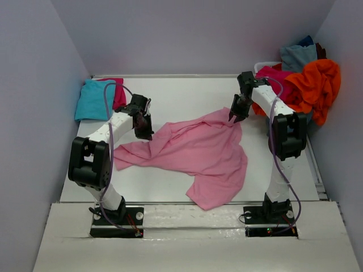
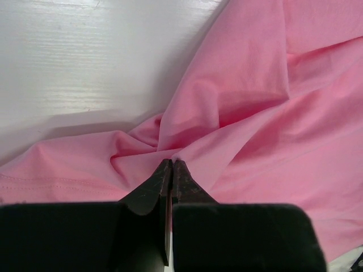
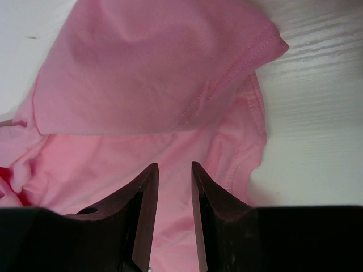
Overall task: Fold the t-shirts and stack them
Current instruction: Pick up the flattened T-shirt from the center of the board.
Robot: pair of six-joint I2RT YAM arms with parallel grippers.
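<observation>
The pink shirt (image 1: 198, 153) lies spread and crumpled in the middle of the white table (image 1: 187, 96), between the 2 arms. It is not folded.

The left gripper (image 1: 144, 133) is at the left end of the pink shirt. Its 2 fingers are pressed tight together, and they pinch a little fold of the pink cloth at their tips. The wrinkles in the cloth all run to that spot.

The right gripper (image 1: 237, 116) is at the far right corner of the pink shirt, near a sleeve. Its 2 fingers (image 3: 146, 192) are a little apart, and pink cloth lies below the gap between them. It looks like they hold nothing yet.

At the far left of the table lies a turquoise shirt (image 1: 93, 102), with a magenta shirt (image 1: 118, 93) touching it. At the far right there is a pile with an orange shirt (image 1: 317, 85) and a grey-blue shirt (image 1: 298, 56) in it.
</observation>
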